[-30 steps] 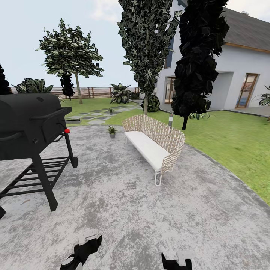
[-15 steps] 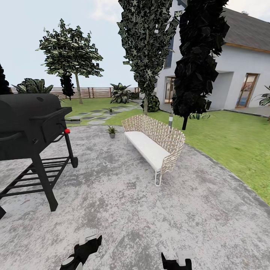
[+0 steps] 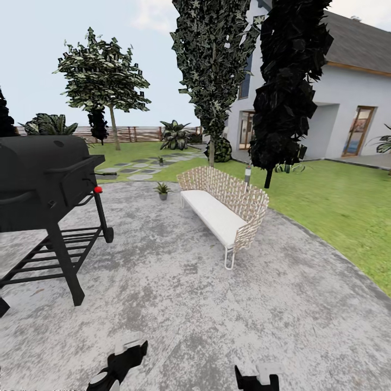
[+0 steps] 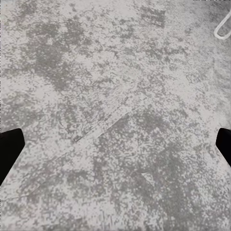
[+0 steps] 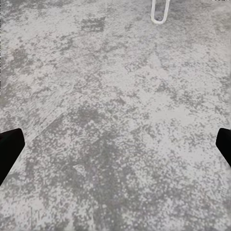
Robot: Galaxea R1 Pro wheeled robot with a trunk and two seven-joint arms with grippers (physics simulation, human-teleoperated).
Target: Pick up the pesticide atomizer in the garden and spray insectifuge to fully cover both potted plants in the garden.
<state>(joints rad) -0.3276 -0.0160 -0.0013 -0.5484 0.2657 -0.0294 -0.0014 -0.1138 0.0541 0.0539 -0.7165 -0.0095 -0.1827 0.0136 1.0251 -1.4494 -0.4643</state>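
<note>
Two small potted plants show in the head view: one [image 3: 162,190] at the far rim of the grey paving, the other [image 3: 159,160] farther off among the stepping stones. A slender dark upright thing with a pale band [image 3: 247,175] stands just behind the bench's back; it may be the pesticide atomizer, but it is too small to be sure. My left gripper [image 3: 127,353] and right gripper [image 3: 255,377] hang low over the paving, far from all of these. In the wrist views the left gripper [image 4: 115,144] and right gripper [image 5: 115,147] are open, with bare paving between their fingertips.
A black grill [image 3: 49,184] on legs stands close at the left. A white woven bench [image 3: 222,212] sits mid-paving. Tall dark trees [image 3: 282,81] and the white house [image 3: 347,108] rise behind it, with lawn [image 3: 336,206] at the right and a wooden fence [image 3: 136,133] far back.
The whole picture has shifted by a few pixels, so the camera moved slightly. Nothing else has visibly changed.
</note>
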